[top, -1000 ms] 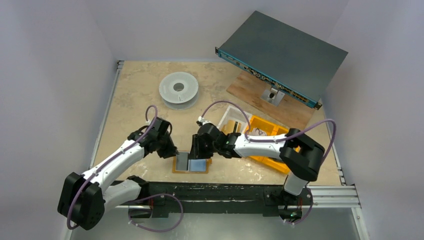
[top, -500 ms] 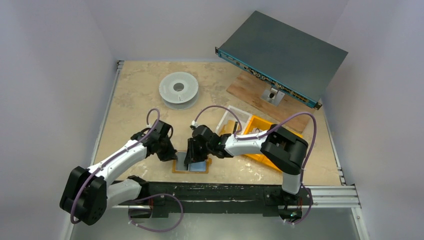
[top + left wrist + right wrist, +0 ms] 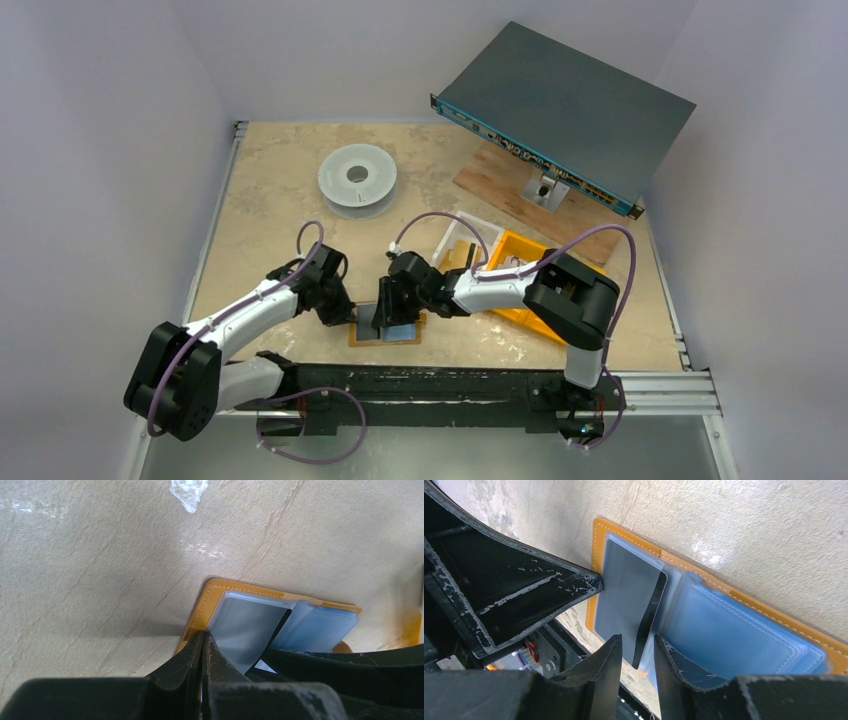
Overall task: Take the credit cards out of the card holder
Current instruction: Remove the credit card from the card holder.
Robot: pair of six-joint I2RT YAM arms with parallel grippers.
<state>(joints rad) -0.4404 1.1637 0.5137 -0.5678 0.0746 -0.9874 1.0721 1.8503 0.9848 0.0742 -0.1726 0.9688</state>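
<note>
At near edge of table | left gripper: jaws closed, tip pressing holder rim, likely pinning it | right gripper: jaws ajar astride raised card, poised to pull

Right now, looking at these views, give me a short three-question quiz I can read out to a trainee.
1. Is the left end effector open or shut?
2. Which one has its jaws on either side of the raised grey card? A: left end effector. B: right end effector.
3. True or false: the card holder is folded shut.
Key: 1 shut. 2 B. 3 false, it lies open.
</note>
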